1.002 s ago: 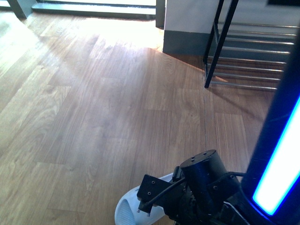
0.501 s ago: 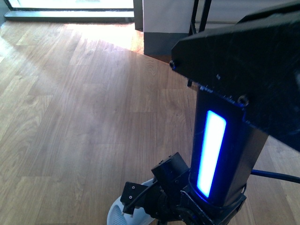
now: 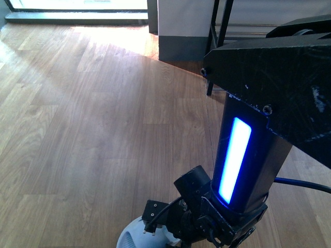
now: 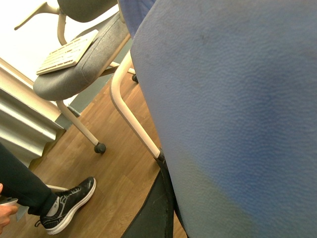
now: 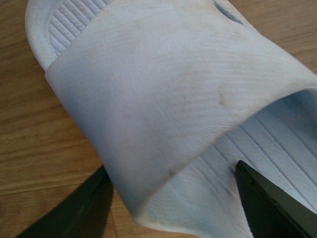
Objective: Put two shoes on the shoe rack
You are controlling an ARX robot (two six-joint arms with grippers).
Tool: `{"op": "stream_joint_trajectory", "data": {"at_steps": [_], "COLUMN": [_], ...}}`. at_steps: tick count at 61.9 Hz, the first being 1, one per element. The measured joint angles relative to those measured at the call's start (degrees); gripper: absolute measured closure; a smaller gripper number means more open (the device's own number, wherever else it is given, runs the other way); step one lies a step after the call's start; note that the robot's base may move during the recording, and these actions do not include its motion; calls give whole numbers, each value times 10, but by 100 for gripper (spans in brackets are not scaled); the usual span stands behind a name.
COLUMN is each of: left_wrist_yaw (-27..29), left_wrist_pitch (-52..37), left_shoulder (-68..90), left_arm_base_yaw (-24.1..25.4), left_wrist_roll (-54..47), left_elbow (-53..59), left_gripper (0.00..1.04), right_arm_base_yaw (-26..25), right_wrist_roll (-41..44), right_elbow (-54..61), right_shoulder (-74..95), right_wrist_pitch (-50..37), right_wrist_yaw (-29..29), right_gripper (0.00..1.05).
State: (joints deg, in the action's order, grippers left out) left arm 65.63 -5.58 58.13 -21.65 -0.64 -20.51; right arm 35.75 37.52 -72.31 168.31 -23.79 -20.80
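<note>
The right gripper point(image 5: 172, 171) is spread wide, its dark fingers point(image 5: 74, 208) straddling the strap of a pale blue sandal point(image 5: 163, 89) that lies on the wood floor point(image 3: 103, 129). The shoe rack point(image 3: 223, 31) stands well apart, by the far wall.

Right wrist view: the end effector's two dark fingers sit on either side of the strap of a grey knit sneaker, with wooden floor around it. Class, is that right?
One detail is wrong. The shoe between the right end effector's fingers is a pale blue slide sandal, not a grey knit sneaker. The right wrist view shows its broad strap and ribbed footbed. The wooden floor is as stated.
</note>
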Motion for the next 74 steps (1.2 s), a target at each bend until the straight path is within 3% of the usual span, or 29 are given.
{"op": "stream_joint_trajectory", "data": {"at_steps": [15, 21, 25, 48, 63, 74], "left_wrist_yaw": [0, 0, 0, 0, 0, 0], "left_wrist_pitch": [0, 0, 0, 0, 0, 0], "left_shoulder": [0, 0, 0, 0, 0, 0], "left_arm_base_yaw": [0, 0, 0, 0, 0, 0], "left_wrist_roll": [0, 0, 0, 0, 0, 0], "left_elbow": [0, 0, 0, 0, 0, 0], "left_gripper": [103, 103, 103, 103, 103, 103], "right_arm_base_yaw": [9, 3, -2, -99, -165, -199], "right_wrist_roll": [-11, -13, -12, 21, 57, 64], "right_elbow": [-1, -5, -7, 6, 95, 211], "right_shoulder": [3, 4, 2, -115, -292, -474], "right_wrist_pitch": [-21, -33, -39, -47, -92, -124], "right_wrist_yaw": [13, 28, 38, 109, 175, 179], "right_gripper": [75, 96, 103, 103, 103, 103]}}
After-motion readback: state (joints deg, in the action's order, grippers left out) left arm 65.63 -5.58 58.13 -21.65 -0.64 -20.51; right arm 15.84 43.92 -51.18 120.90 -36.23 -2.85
